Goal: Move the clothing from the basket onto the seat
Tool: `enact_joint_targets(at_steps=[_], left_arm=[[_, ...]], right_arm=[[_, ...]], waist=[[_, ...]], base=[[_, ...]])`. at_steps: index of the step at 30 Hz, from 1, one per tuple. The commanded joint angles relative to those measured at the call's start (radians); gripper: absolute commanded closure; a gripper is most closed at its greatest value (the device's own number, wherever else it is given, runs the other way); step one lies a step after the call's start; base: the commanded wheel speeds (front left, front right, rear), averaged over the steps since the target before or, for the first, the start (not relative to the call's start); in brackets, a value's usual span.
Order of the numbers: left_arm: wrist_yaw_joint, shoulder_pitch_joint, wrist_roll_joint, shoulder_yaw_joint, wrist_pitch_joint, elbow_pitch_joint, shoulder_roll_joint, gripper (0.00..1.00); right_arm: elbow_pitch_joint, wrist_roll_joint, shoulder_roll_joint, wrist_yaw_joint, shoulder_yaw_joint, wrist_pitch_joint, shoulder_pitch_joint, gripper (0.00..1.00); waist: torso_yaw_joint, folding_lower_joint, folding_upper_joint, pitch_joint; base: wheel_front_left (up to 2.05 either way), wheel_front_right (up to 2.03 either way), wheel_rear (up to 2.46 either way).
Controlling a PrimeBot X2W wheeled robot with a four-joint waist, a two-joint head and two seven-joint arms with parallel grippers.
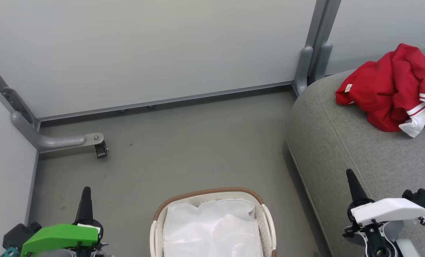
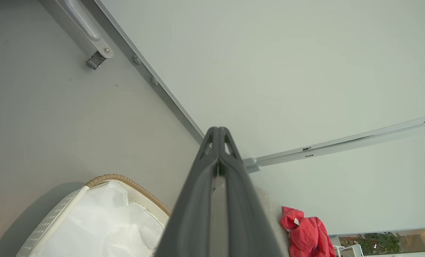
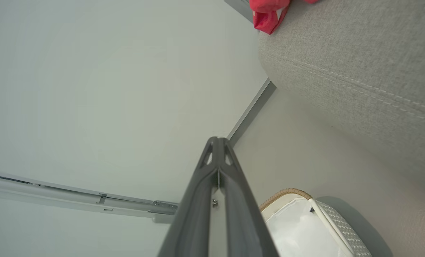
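Note:
The red clothing (image 1: 391, 89) with white stripes lies bunched on the grey seat (image 1: 341, 142) at the upper right; it also shows as clothing (image 2: 307, 235) and clothing (image 3: 268, 12). The white basket (image 1: 212, 194) with its brown rim stands on the floor at bottom centre, holding a thin white sheet (image 1: 212, 228). My left gripper (image 1: 85, 194) is shut and holds nothing, left of the basket (image 2: 123, 178). My right gripper (image 1: 351, 178) is shut and holds nothing, over the seat's front edge, right of the basket (image 3: 287, 192).
Grey partition walls close off the back and left, with a metal post (image 1: 314, 53) at the seat's corner and a caster foot (image 1: 100, 146) on the floor at left. Bare grey floor (image 1: 198, 142) lies between walls, basket and seat.

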Motion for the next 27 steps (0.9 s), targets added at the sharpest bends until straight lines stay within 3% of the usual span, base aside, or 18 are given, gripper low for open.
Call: enact_joint_targets(at_steps=[1, 27], left_arm=[[-0.007, -0.030, -0.024, 0.006, 0.009, -0.012, 0.004, 1.00], [-0.021, -0.054, -0.237, 0.034, 0.070, -0.021, 0.005, 1.00]], right_arm=[[-0.014, 0.028, -0.006, -0.001, -0.006, 0.007, -0.013, 1.00], [-0.032, 0.271, -0.007, -0.001, -0.041, 0.071, -0.012, 1.00]], waist=[[0.000, 0.0000, -0.0001, 0.000], [-0.001, 0.0000, -0.0001, -0.003]], base=[[0.00, 0.00, 0.00], [0.00, 0.00, 0.00]])
